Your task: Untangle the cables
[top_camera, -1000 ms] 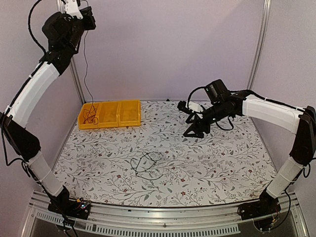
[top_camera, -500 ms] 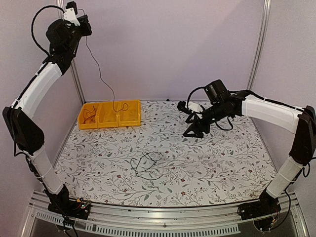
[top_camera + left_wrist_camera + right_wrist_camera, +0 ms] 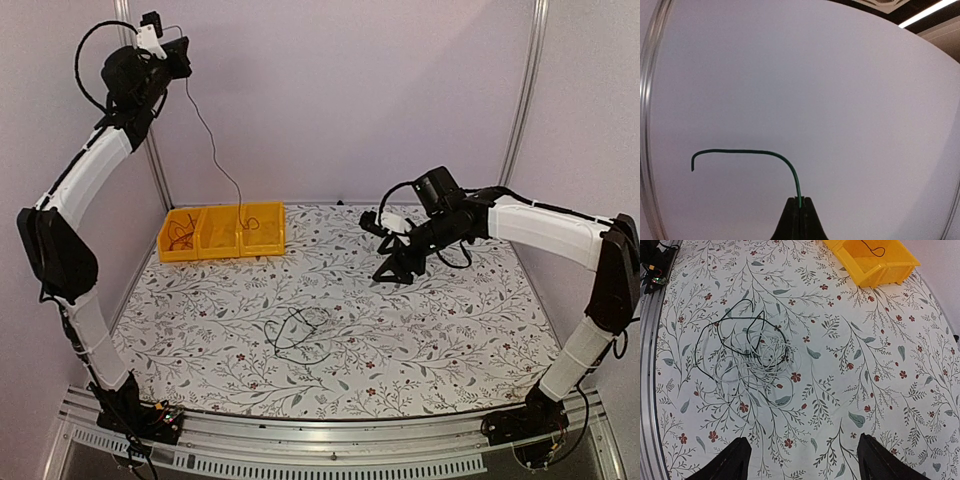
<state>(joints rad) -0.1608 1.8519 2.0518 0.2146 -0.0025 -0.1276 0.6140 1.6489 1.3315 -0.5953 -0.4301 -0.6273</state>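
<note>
Inside rightmost yellow bin (image 3: 265, 250), end of thin cable (image 3: 740, 150)

Overhead, right wrist (shared: cables (image 3: 297, 334))

Soft, even light fills all three views, leaving only faint shadows on the desk (image 3: 450, 335). A bright ceiling light strip (image 3: 932, 11) glows in the left wrist view. The wide lens bends a metal post (image 3: 646, 100) near that view's edge.

I see black and pale cables (image 3: 747, 357) tangled flat ahead of my right gripper (image 3: 801, 445), apart from it, and one thin green cable (image 3: 785, 162) pinched in my left gripper (image 3: 800, 202), dangling below.
</note>
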